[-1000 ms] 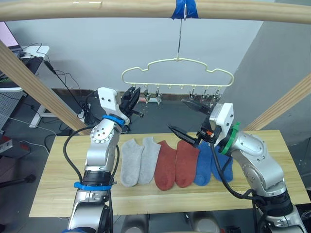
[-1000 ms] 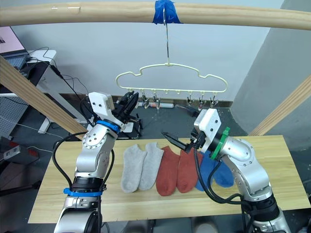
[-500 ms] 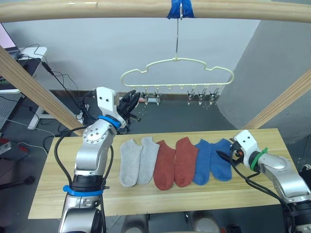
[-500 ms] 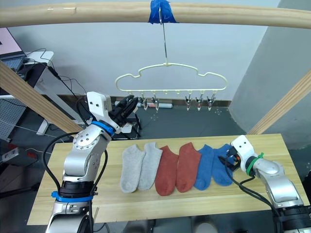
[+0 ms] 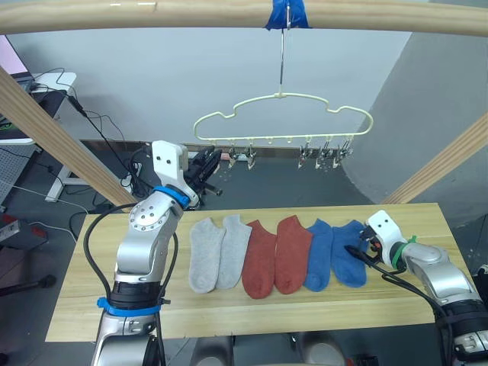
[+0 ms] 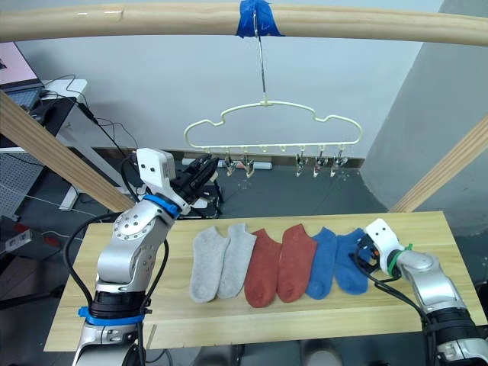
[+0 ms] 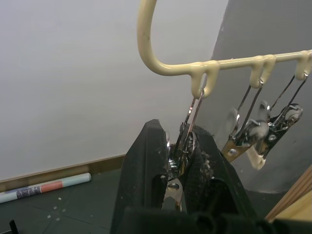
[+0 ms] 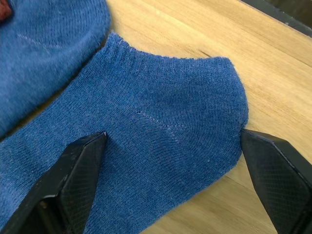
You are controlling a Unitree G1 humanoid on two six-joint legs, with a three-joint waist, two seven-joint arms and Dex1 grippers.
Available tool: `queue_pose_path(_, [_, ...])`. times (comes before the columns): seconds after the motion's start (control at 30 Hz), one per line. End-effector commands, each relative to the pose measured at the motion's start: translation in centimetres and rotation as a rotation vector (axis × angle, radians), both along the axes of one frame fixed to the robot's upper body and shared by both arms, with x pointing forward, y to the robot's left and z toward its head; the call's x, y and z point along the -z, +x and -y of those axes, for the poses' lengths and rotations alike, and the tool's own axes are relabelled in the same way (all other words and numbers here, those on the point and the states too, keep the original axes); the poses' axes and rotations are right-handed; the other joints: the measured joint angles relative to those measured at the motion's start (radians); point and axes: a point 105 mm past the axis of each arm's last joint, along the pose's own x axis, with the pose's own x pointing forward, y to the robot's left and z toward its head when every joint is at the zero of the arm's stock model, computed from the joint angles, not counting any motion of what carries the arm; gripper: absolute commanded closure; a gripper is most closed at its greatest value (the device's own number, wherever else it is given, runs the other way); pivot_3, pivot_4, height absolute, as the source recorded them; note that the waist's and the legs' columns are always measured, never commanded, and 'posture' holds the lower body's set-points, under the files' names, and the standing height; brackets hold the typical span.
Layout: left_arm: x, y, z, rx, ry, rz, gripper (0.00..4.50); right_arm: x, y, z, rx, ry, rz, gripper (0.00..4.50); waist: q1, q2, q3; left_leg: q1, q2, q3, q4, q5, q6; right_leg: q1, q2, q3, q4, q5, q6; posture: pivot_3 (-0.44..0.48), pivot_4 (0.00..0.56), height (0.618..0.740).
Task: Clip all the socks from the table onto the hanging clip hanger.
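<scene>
Socks (image 5: 276,254) in a row on table (image 5: 91,297)

My two head eyes look down on the table (image 5: 252,305) from above, sharing it. My wrist cameras look closely along my fingers.

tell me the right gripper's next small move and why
Probably close on the rightmost blue sock. The right gripper is open, its fingers straddling that sock's cuff end, which lies flat on the table. The left gripper is shut on the end clip of the clip hanger, seemingly ready to take a sock.
</scene>
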Motion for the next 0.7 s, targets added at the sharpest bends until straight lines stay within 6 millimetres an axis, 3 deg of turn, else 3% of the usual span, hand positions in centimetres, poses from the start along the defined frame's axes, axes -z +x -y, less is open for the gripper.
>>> queue_pose_path(0.03, [-0.8,-0.4,-0.1,-0.003,-0.004,0.032,4.20,0.2,-0.4,0.1,-0.028,-0.027,0.004,0.61,0.001,0.000,0.000,0.000,0.000,0.000,0.000,0.000,0.000,0.000,0.000,0.000,0.000,0.000,0.000,-0.080,0.273,0.740])
queue_pose_path(0.4, [-0.8,-0.2,0.1,0.003,-0.026,0.014,4.20,-0.7,-0.7,-0.3,-0.102,-0.044,0.080,4.46,0.001,0.000,0.000,0.000,0.000,0.000,0.000,0.001,-0.001,0.000,0.000,0.000,0.000,0.000,0.000,-0.090,0.279,0.740])
queue_pose_path(0.53, [-0.8,-0.3,0.5,0.061,-0.064,-0.037,4.20,-4.3,-1.1,-1.9,-0.221,0.008,0.187,4.46,-0.002,0.000,0.000,0.000,0.000,0.000,0.000,0.000,-0.001,0.000,0.000,0.000,0.000,0.000,0.000,-0.090,0.282,0.740])
queue_pose_path(0.7, [-0.6,-1.2,0.9,0.208,-0.202,-0.218,4.20,-9.9,-4.2,-6.9,-0.458,0.204,0.183,4.46,-0.005,0.001,0.003,0.000,0.000,0.000,0.001,0.000,0.000,0.000,0.000,0.000,0.001,0.000,0.000,-0.102,0.286,0.740])
